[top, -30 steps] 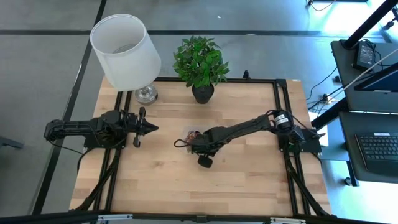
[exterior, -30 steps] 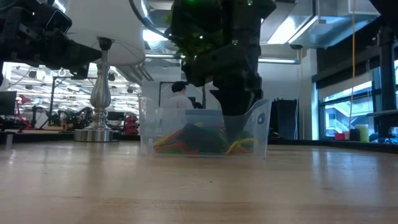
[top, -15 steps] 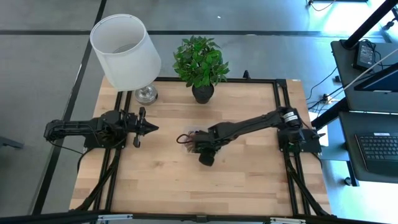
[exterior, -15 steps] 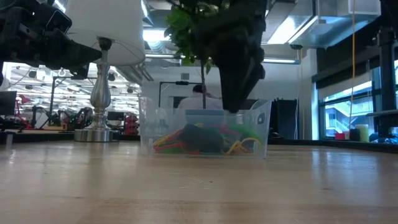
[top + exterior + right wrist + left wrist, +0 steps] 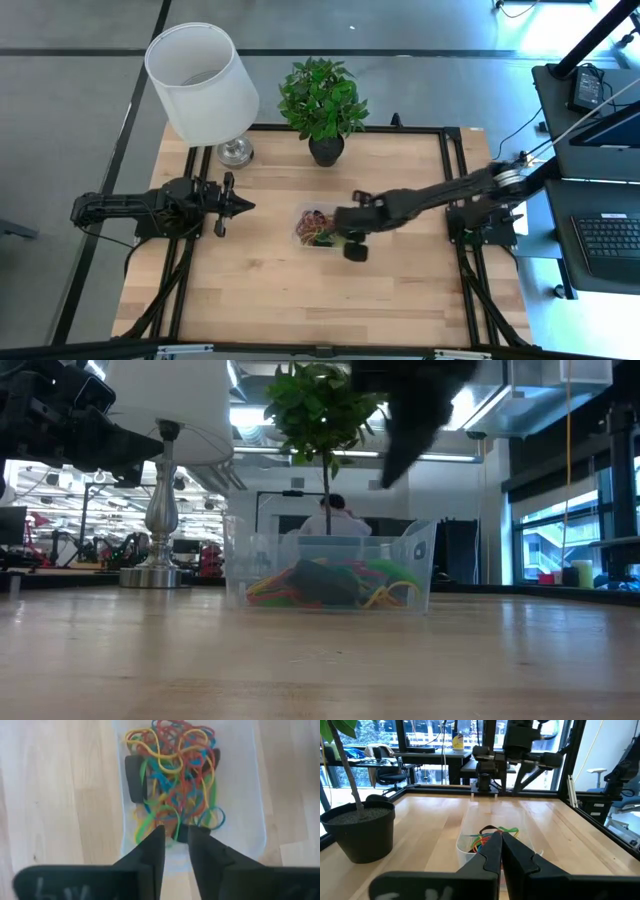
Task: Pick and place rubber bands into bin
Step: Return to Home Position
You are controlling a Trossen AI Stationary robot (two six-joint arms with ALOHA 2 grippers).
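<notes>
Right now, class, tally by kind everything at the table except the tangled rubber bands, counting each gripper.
Lamp: 1
Potted plant: 1
Bin: 1
Grippers: 2, left gripper and right gripper
Total: 5

- The left arm lies stretched low across the left-middle of the high view, reaching toward the frame's centre.
- The left gripper points to the frame's right, with its two fingers pressed together into a single tip.
- The right arm slants in from the right-middle of the high view. In the low view it is a dark blur at upper centre-right.
- The right gripper sits at frame centre, pointing down. Its prongs stand a narrow gap apart and hold nothing.
</notes>
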